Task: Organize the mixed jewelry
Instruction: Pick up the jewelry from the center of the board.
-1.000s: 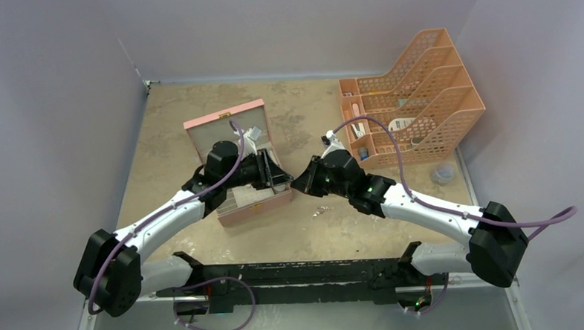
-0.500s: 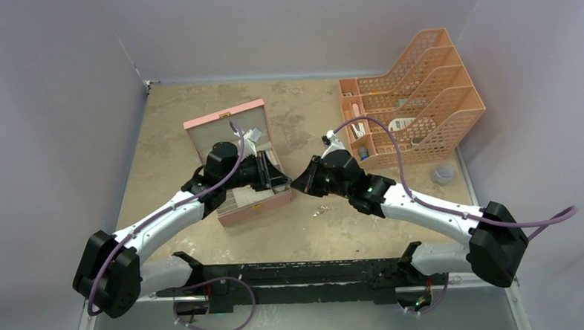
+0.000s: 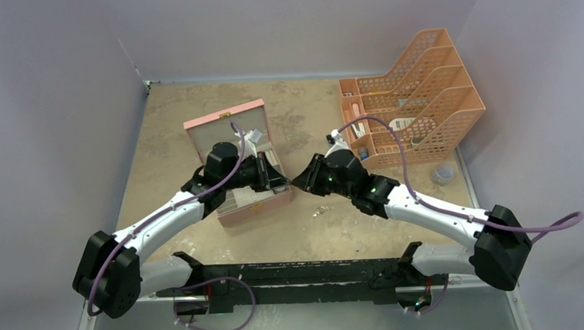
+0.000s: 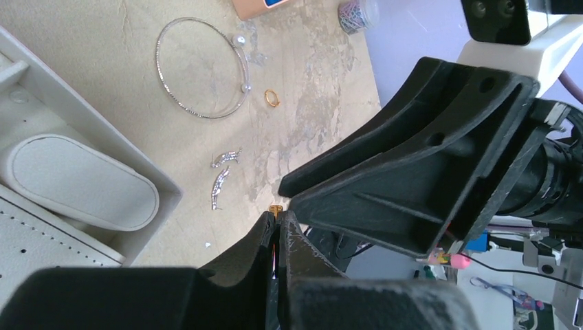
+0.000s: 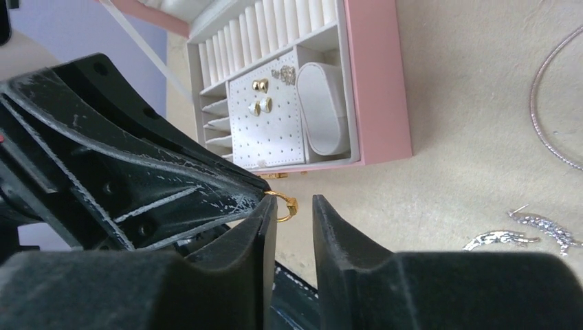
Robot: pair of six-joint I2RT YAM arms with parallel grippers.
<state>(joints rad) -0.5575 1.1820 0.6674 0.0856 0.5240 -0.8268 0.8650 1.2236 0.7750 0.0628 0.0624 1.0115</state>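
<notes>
Right wrist cam | left gripper (image 4: 276,223) pinching small gold ring (image 5: 280,205) just off the pink jewelry box (image 5: 375,82) | right gripper (image 5: 294,210) narrowly open beside it | few gold studs (image 5: 260,85) already in, wire hoop (image 4: 201,67), silvery pieces (image 4: 220,185), second gold ring (image 4: 272,98) loose outside

looks like a robotics lab, a closed-off test cell rather than anyone's room. plain pale lilac panels (image 3: 48,109) box in a mottled tan tabletop (image 3: 175,118) on the left, far and right sides, with no decoration on them. two white-and-black robot arms, left arm (image 3: 165,215) and right arm (image 3: 432,207), are bolted to a black rail (image 3: 308,272) along the near edge, and purple cables (image 3: 380,124) loop off them. the props are staged: an orange mesh file rack (image 3: 434,92) far right, a pink jewellery box (image 3: 224,123) at centre left. in the left wrist view, past the table edge, there's a clutter of wires and gear (image 4: 509,292).
</notes>
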